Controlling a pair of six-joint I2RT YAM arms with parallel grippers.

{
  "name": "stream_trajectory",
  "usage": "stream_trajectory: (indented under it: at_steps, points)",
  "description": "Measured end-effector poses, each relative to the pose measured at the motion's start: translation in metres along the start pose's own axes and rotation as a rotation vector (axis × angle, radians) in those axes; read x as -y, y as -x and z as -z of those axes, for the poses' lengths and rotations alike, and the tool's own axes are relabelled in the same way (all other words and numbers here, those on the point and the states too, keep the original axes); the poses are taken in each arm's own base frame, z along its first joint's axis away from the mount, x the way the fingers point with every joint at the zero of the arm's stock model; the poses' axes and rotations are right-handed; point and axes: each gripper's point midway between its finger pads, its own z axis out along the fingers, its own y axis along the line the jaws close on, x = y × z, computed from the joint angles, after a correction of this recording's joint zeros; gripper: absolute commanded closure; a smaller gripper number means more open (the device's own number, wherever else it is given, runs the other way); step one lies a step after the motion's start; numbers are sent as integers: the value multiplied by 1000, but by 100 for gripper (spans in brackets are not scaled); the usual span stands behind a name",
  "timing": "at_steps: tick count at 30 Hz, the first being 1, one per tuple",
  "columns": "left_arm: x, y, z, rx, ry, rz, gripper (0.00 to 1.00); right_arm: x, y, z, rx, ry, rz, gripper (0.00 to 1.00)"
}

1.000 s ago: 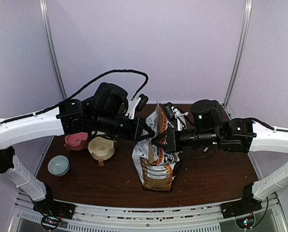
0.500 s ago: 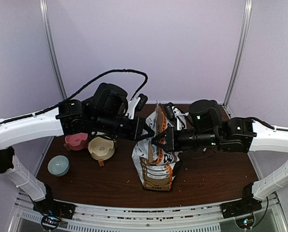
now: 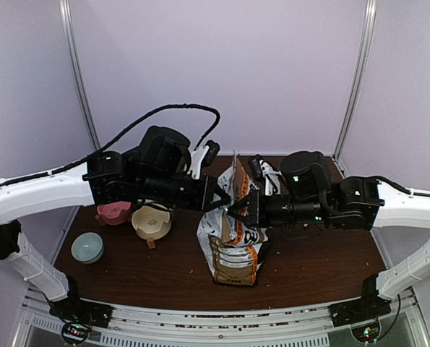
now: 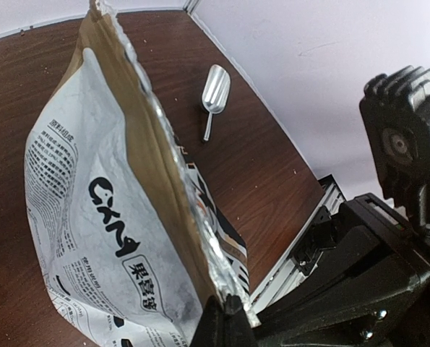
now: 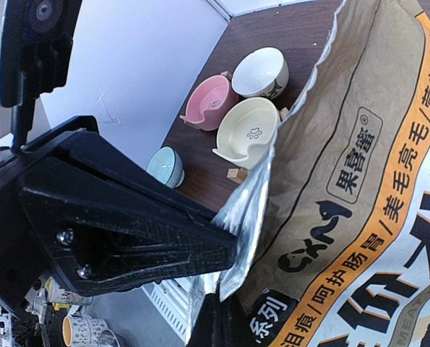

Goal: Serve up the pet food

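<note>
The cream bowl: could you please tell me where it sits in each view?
Top external: cream bowl left of centre, beside the pink bowl.
Left wrist: not in it.
Right wrist: upper middle, left of the bag's torn edge.
Shared landmark: the bag, in all three views.

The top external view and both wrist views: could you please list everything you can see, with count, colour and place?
bag: one, brown and white with orange trim, upright mid-table
pink bowl: one, pink, left of the bag
cream bowl: one, pale yellow, between pink bowl and bag
white bowl: one, white, behind those two
small bowl: one, blue-green, near left
scoop: one, silver, lying beyond the bag near the wall
table: one, dark brown
left gripper: black, shut on the bag's top edge
right gripper: black, shut on the same edge
</note>
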Motion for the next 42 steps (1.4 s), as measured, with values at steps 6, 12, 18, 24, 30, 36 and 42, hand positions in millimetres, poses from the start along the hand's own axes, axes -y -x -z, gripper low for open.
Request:
stream_trajectory:
  at_steps: [6, 12, 18, 24, 30, 36, 42]
  points:
    - [0, 0, 0, 6, -2, 1, 100, 1, 0, 0, 3, -7, -9, 100]
    - [0, 0, 0, 11, -2, 3, 100, 2, 0, 0, 3, -10, -13, 100]
    - [0, 0, 0, 13, -4, 5, 100, 2, 0, 1, 8, -16, -25, 100]
    - [0, 0, 0, 15, -5, 6, 100, 3, 0, 1, 9, -20, -30, 100]
    - [0, 0, -1, 17, -7, 6, 100, 4, 0, 1, 9, -25, -34, 100]
    - [0, 0, -1, 17, -6, 10, 100, 5, 0, 1, 9, -27, -39, 100]
    - [0, -1, 0, 19, -7, 12, 100, 5, -1, 1, 8, -28, -43, 100]
